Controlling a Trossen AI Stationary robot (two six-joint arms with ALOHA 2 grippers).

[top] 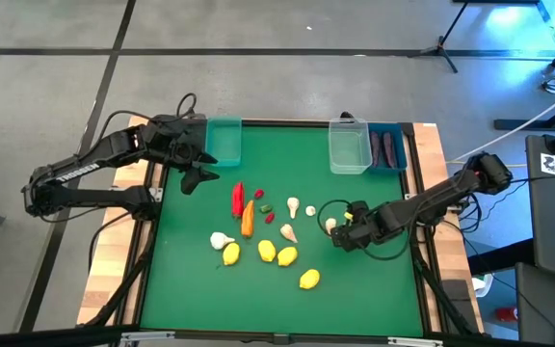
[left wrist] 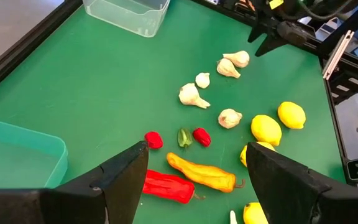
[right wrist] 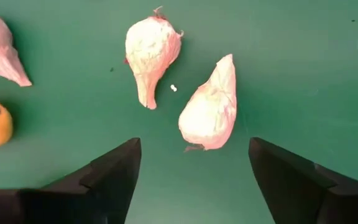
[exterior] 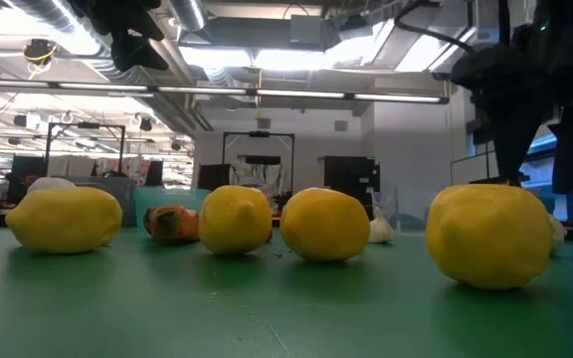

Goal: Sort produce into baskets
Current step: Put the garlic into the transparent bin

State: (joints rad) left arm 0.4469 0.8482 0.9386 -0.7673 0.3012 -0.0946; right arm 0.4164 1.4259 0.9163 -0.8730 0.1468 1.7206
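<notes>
Right pincer (right wrist: 191, 168): fingers spread apart, empty, low over the counter (top: 355, 289) at its right side

Garlic bulb (right wrist: 211, 107): we see it just ahead of the open fingers, lying flat, its long axis tilted a little off the line running straight out between them — a second garlic (right wrist: 150, 51) lies just beyond

Nearer arm: the right, we judge

Left pincer (left wrist: 194, 180): also spread and empty, waiting near the teal basket (top: 224, 141)

Clear basket (top: 349, 146): far edge — well apart from the garlic
</notes>
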